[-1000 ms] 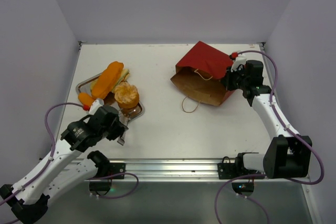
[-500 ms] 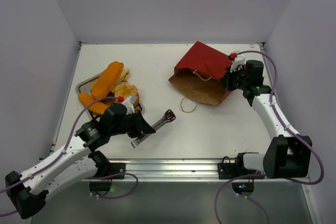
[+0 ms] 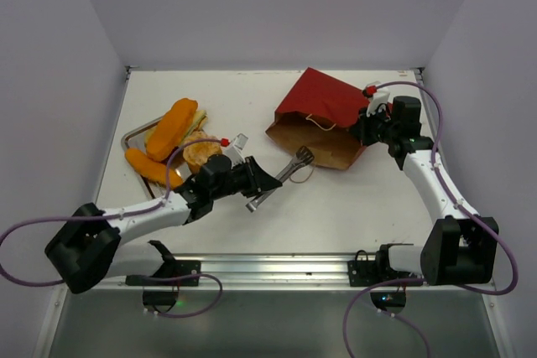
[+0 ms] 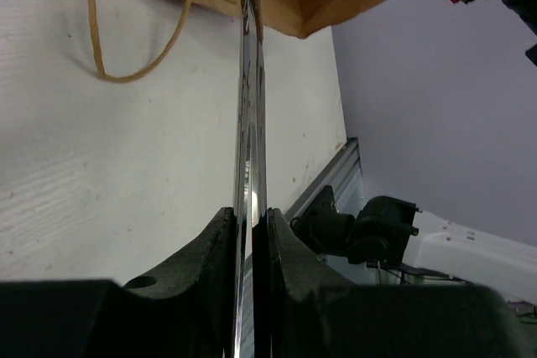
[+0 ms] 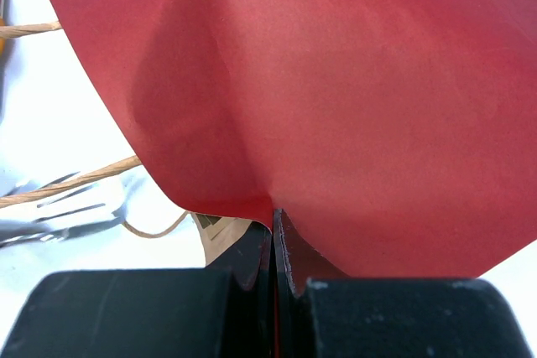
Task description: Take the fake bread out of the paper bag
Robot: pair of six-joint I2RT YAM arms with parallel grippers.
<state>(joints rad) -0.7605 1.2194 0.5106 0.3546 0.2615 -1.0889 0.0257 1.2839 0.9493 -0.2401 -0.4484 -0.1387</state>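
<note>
Paper bag: a dark red paper bag (image 3: 323,100) with a brown kraft inside and thin tan cord handles (image 3: 299,170). It lies on its side on the right half of the white table (image 3: 352,194), well apart from the bread.
Bag mouth: it opens toward the left arm, showing the creased kraft lining. One cord loop rests on the table just in front of it.
Bag interior: it is shadowed, so any contents cannot be told.
Fake bread: the toy pieces are heaped at the left of the table on a square metal tray (image 3: 134,133).
Bread pieces: a long golden-orange roll (image 3: 172,123) lies on top. A second orange roll (image 3: 151,167) sits at the near edge. A round orange-brown bun (image 3: 201,153) is just beside the left arm. A pale-yellow wedge (image 3: 198,115) is partly hidden under the long roll.
Left gripper (image 3: 267,180): it is clenched on slim metal tongs (image 3: 294,163). The left wrist view shows both fingers (image 4: 214,249) pressed against the blades.
Tongs tips: they reach the lower lip of the bag mouth.
Right gripper (image 3: 366,127): it is pinched tight on the bag's red paper at its right end, with the jaws closed on the fold in the right wrist view.
</note>
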